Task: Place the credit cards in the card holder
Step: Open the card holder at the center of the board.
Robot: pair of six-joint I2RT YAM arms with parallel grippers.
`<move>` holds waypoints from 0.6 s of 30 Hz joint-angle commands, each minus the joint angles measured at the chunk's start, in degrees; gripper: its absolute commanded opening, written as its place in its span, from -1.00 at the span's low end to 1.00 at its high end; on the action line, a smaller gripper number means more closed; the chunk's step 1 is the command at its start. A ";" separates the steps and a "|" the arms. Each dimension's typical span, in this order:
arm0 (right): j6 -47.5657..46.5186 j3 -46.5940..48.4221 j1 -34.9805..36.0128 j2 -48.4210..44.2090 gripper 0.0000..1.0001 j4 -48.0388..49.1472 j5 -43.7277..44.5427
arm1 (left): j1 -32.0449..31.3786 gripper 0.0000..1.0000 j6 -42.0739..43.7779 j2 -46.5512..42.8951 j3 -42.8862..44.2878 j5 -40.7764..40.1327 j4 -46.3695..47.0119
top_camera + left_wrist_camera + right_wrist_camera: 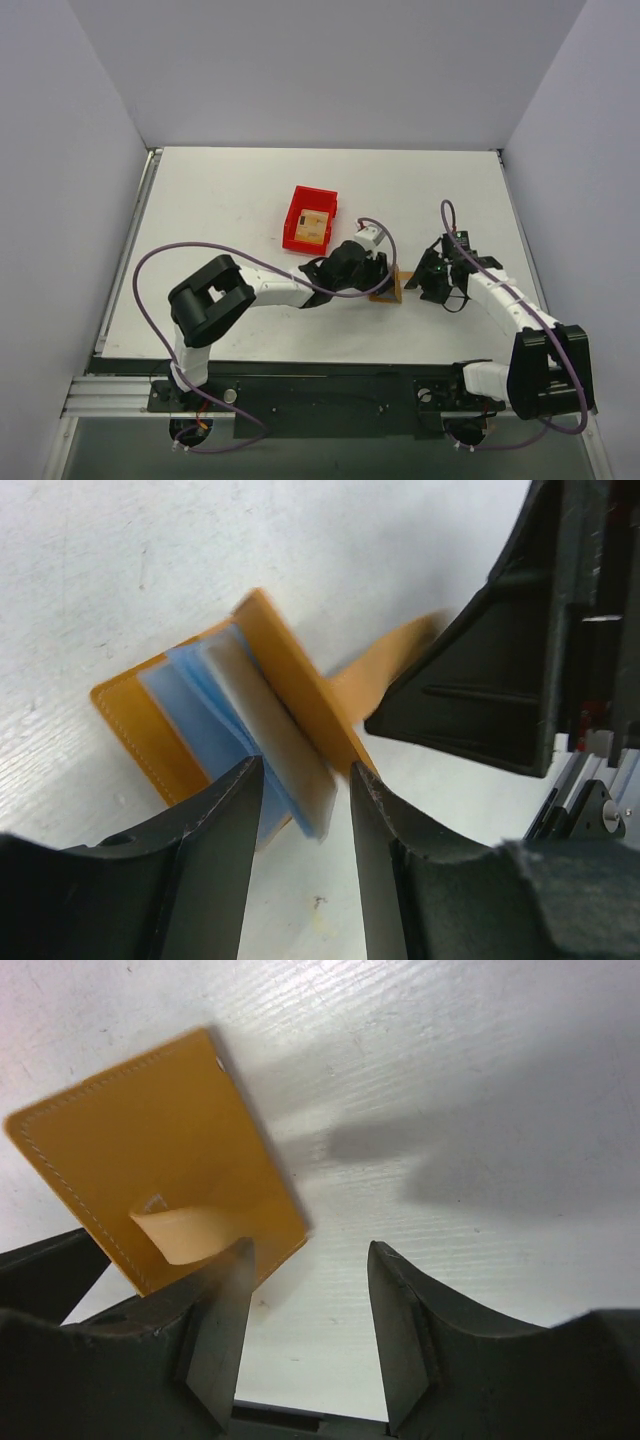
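left wrist view: our left claw (307, 772) straddles the upright blue leaf and cover of the small flat orange-tan folding card holder (125, 720); our right claw (310, 1252) gapes wide and empty just right of it; a thin tan card (314, 226) lies in the red plastic bin (317, 194) beyond
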 commanded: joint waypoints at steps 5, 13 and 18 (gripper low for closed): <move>2.05 -2.52 -3.11 -6.44 -0.07 1.11 -2.39 | -2.18 0.00 1.34 2.57 6.05 2.30 0.21; 1.61 -3.22 -5.22 -11.28 -0.06 1.03 -2.74 | -2.63 0.00 1.43 3.71 7.28 2.39 0.04; 0.91 -3.22 -5.40 -10.23 -0.06 0.85 -3.88 | -2.63 0.00 1.34 4.24 7.63 2.30 0.12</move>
